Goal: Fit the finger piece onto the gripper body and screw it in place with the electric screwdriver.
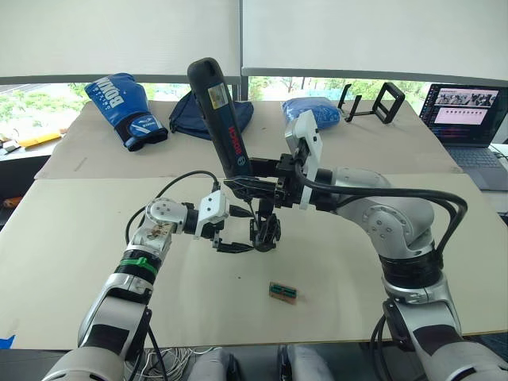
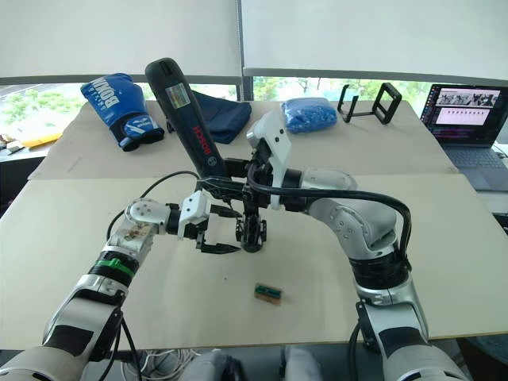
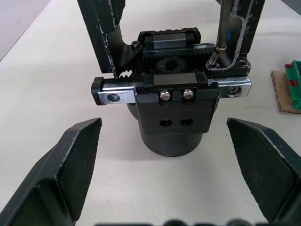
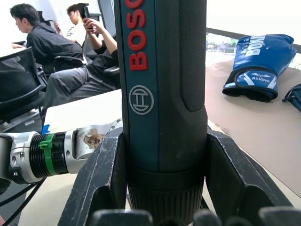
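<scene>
Two jaws: right (image 1: pixel 252 184) grasping electric screwdriver (image 1: pixel 220 119), left (image 1: pixel 234 238) released beside gripper body (image 1: pixel 266 230).

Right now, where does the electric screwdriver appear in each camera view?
Left eye: electric screwdriver leans at upper centre.
Right eye: upper centre-left, same lean.
Left wrist: its thin metal bit comes down onto the gripper body.
Right wrist: its barrel between the right gripper's fingers.
Shared landmark: blue boxing glove.
</scene>
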`<state>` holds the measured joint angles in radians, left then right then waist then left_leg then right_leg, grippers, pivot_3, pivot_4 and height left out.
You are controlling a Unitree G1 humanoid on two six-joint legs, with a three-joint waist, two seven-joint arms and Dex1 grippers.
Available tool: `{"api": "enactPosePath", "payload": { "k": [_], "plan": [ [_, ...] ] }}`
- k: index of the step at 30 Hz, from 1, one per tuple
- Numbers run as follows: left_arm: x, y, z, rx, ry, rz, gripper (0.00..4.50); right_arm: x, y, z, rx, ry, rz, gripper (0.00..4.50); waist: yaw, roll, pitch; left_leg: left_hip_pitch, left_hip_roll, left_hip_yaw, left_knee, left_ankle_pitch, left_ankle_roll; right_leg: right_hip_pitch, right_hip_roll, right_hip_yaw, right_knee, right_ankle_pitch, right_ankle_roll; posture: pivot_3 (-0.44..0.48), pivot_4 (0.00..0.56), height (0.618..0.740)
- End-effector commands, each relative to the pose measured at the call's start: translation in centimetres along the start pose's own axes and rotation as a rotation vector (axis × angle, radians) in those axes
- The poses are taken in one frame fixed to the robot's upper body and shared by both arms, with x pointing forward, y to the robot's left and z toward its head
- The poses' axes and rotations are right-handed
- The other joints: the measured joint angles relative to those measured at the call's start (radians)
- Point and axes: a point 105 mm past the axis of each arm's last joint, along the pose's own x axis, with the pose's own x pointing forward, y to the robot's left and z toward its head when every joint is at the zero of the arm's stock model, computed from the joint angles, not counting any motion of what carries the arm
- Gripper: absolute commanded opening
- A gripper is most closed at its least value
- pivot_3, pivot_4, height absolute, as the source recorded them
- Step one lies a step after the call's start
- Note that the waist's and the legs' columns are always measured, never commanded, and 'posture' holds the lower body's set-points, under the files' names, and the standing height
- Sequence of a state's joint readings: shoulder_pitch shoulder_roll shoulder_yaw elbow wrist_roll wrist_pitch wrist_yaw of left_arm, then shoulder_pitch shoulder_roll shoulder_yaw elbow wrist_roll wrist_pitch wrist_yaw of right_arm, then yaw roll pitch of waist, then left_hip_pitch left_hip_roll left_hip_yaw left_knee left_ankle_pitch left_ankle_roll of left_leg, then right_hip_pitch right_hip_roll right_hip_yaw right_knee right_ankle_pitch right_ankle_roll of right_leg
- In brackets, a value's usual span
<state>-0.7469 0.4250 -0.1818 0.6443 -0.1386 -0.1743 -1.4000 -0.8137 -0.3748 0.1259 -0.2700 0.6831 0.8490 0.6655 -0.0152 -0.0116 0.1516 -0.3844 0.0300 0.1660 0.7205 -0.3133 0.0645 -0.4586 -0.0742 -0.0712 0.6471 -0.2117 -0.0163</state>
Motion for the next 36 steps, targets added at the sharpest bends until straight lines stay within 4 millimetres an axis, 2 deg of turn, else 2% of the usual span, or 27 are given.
{"api": "enactPosePath", "payload": {
  "k": [1,11,36],
  "plan": [
    [-0.3,0.5,1.2,0.063,-0.016,0.012,4.50,-0.3,0.4,3.2,-0.083,-0.090,0.012,1.90,0.000,0.000,0.000,0.000,0.000,0.000,0.000,0.000,0.000,0.000,0.000,0.000,0.000,0.000,0.000,0.000,0.150,0.740],
    [-0.3,0.6,1.2,0.064,-0.013,0.012,4.50,-0.4,0.4,3.4,-0.091,-0.085,0.012,1.90,0.000,0.000,0.000,0.000,0.000,0.000,0.000,0.000,0.000,0.000,0.000,0.000,0.000,0.000,0.000,0.000,0.150,0.740],
    [-0.3,0.7,1.3,0.066,-0.013,0.009,4.50,-0.7,0.6,2.2,-0.070,-0.058,0.013,1.90,0.000,0.000,0.000,0.000,0.000,0.000,0.000,0.000,0.000,0.000,0.000,0.000,0.000,0.000,0.000,0.000,0.150,0.740]
  ]
}}
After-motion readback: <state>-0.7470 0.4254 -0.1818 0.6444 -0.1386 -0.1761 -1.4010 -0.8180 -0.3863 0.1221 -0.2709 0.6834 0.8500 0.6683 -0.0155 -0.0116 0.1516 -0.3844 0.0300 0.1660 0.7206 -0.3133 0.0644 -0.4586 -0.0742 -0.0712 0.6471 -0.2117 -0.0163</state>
